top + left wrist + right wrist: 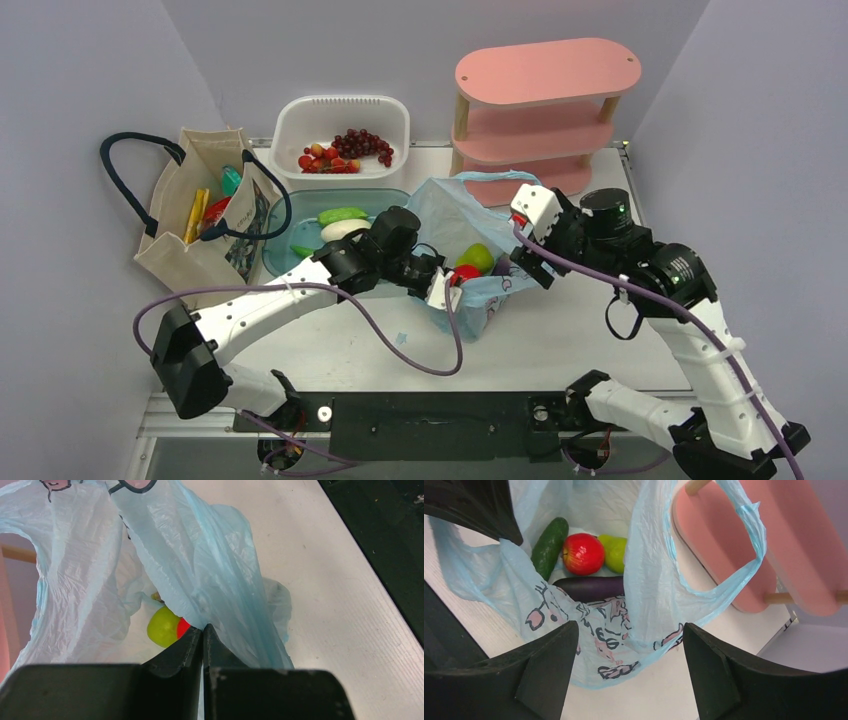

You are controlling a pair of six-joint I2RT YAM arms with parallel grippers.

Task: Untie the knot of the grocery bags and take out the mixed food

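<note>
Light blue crinkly plastic bag (447, 212) with pinkish print sits mid-bench, mouth open, one handle loop (749, 545) hanging loose. Inside lie a red apple (583, 553), green pear (614, 553), purple eggplant (591, 587) and cucumber (549, 545). Left gripper (202, 630) pinches the bag's film, jaws closed; right gripper (630, 630) spreads wide at its printed side.

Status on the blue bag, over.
Left gripper shut on bag rim. Right gripper open at its mouth. Bag untied; apple, pear, eggplant, cucumber inside. Nothing blocking.
</note>
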